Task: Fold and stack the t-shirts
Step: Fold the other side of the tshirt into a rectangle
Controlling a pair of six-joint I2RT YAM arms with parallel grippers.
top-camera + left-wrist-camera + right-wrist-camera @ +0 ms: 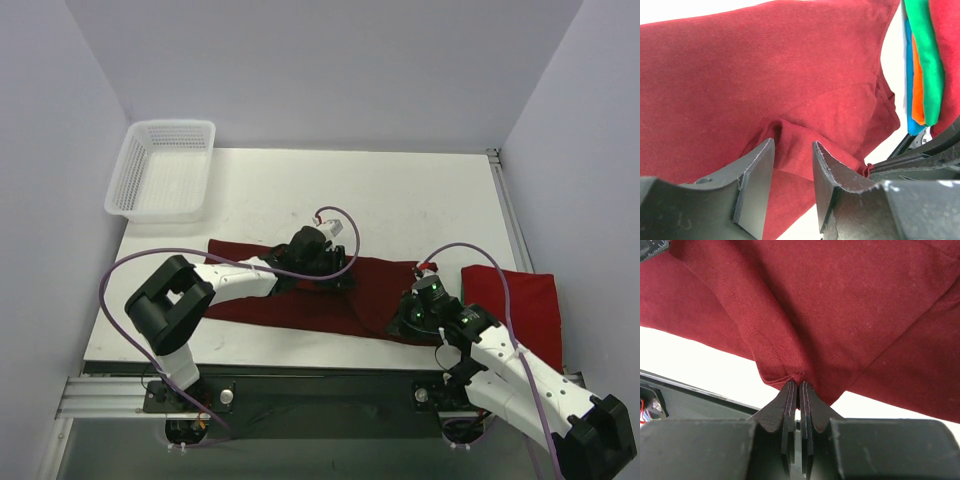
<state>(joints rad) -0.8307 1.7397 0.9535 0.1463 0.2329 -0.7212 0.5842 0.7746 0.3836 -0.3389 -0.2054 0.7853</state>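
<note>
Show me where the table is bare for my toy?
The biggest bare patch is the far table, between the white basket and the right edge, beyond the maroon shirt. The near strip is crowded: that shirt, the left gripper and right gripper at it, and the red shirt at right.

A white table [400, 190] is enclosed by plain pale lavender walls [320, 70] on its far, left and right sides. A white mesh basket [160, 170] is set at the far left corner. A metal rail [100, 395] is fitted along the near edge. Soft, even light is cast throughout.
</note>
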